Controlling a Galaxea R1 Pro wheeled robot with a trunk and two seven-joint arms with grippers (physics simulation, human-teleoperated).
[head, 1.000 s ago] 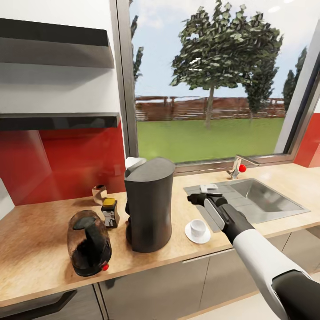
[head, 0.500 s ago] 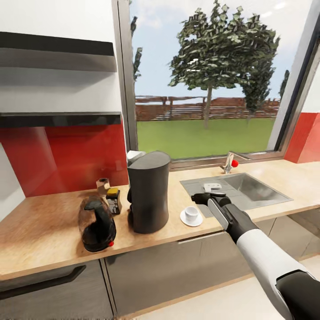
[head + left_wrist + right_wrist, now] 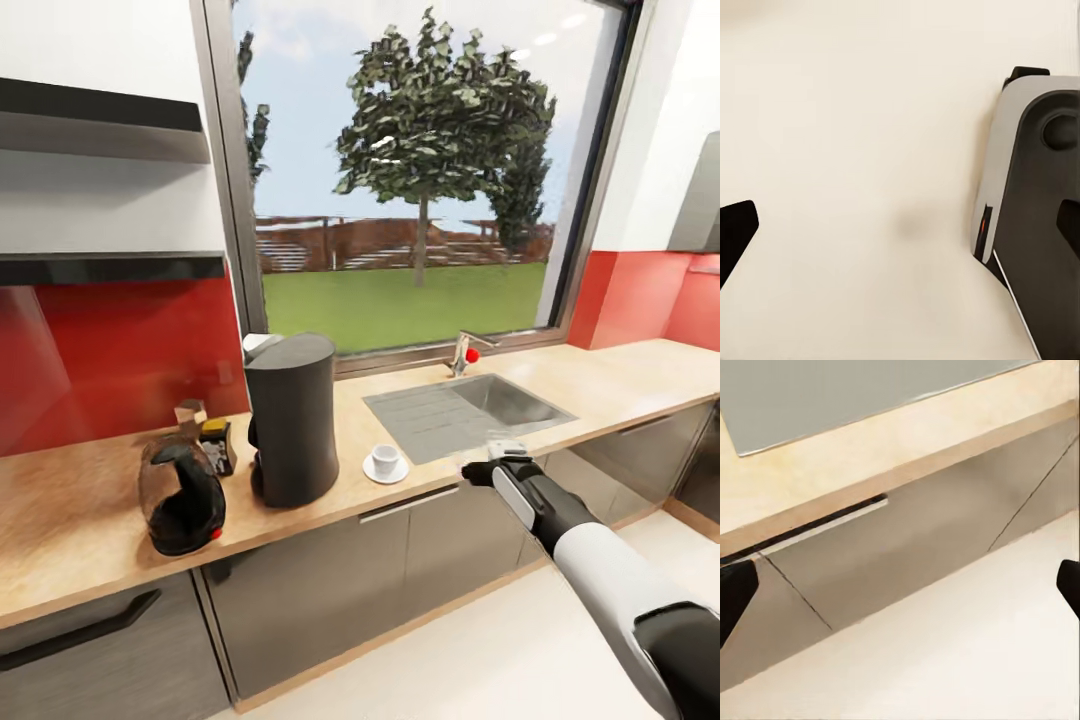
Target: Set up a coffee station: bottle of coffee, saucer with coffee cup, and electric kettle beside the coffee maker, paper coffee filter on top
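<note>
Coffee maker [image 3: 291, 420]: upright on the wooden countertop [image 3: 80, 520], left of the sink [image 3: 465, 410], apparently serving as the station's anchor. Electric kettle [image 3: 183, 495] and bottle of coffee [image 3: 216, 446] just left of it; coffee cup [image 3: 385, 459] seated on saucer [image 3: 386, 472] just right, all grouped as tasked. Right gripper [image 3: 497, 466]: hovering off the counter's near edge, fingers spread, carrying nothing; left gripper's state cannot be told.
</note>
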